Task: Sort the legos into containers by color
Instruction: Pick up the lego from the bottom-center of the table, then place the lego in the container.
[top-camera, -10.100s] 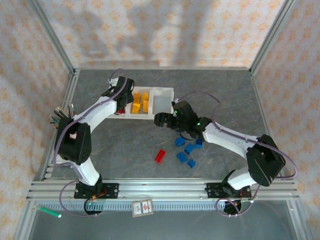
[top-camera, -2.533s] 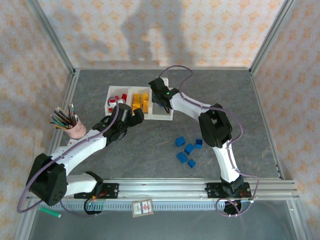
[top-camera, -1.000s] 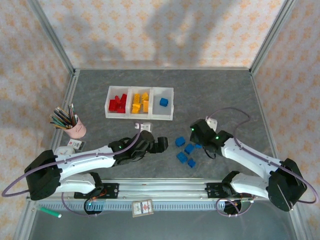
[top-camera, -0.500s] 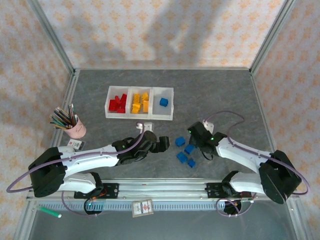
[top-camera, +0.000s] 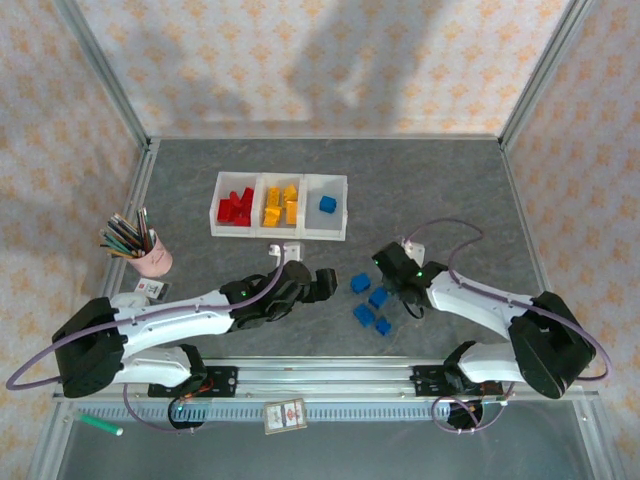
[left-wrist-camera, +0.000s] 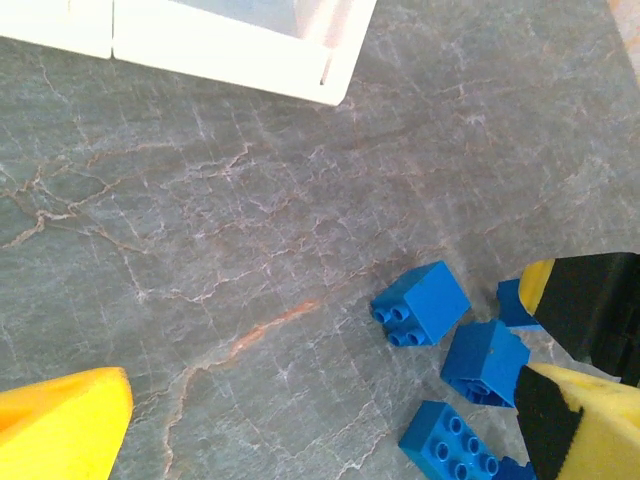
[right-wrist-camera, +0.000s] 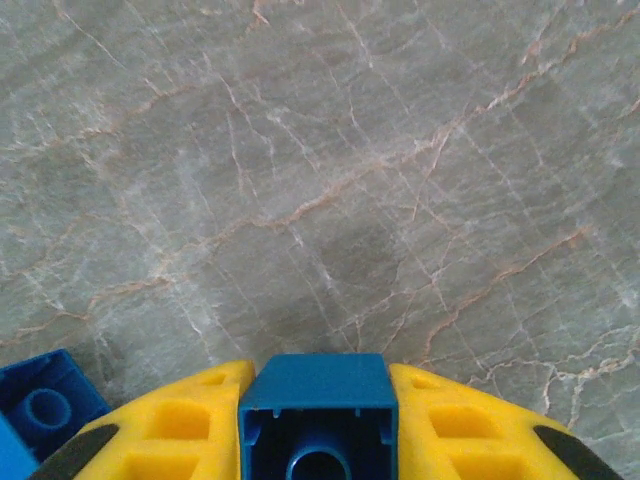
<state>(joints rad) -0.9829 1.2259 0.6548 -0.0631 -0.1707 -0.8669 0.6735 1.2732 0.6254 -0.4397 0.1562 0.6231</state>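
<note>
Blue plastic toy bricks (top-camera: 364, 314) lie loose on the near side of the white three-compartment plastic tray (top-camera: 281, 236) — the right gripper (right-wrist-camera: 318, 405) has just clamped one square blue brick (right-wrist-camera: 318, 385) there, bound for the tray's blue bin — while the left gripper (top-camera: 322, 283) waits spread open.

Blue brick (right-wrist-camera: 318, 420) cut by bottom edge, tray (left-wrist-camera: 200, 40) cropped at top

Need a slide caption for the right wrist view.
Right tool shut on a blue lego, grey marbled table beyond.
</note>
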